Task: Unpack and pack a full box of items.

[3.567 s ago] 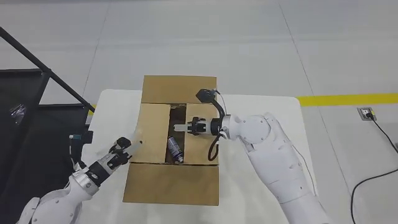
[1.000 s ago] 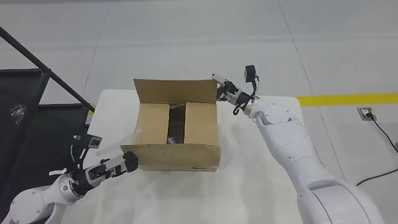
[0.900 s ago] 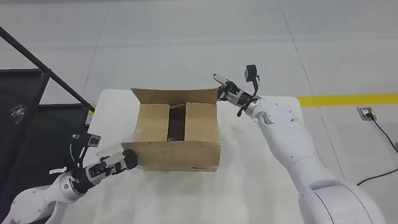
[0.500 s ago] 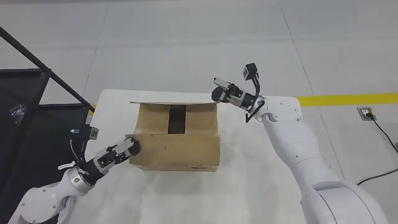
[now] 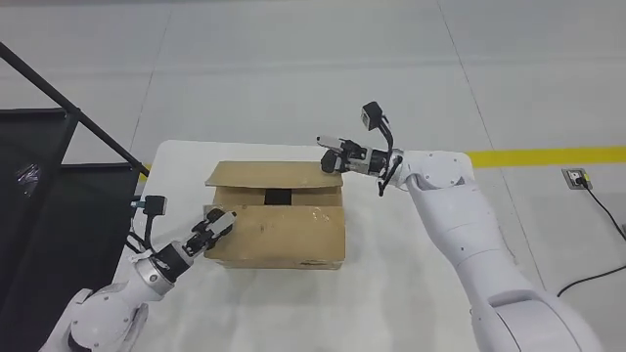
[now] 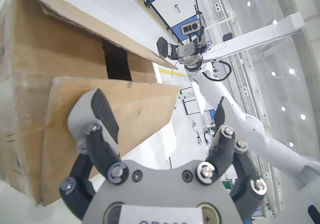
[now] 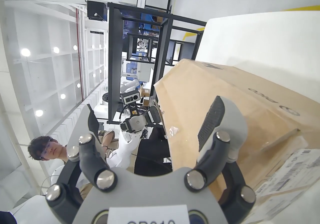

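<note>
Box (image 7: 190,100) label (image 7: 292,172) print looks too blurred to read.

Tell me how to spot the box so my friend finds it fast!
Find the white table on the pale floor. On it sits one cardboard box, with the left gripper at its near side and the right gripper at its far corner. It is the only brown thing there, and a small dark gap shows between its folded-down top flaps.

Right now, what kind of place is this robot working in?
Probably a robotics lab or test hall: a wide pale floor with a yellow line, a white table carrying a cardboard box, and black metal frames with blue and white panels behind.
</note>
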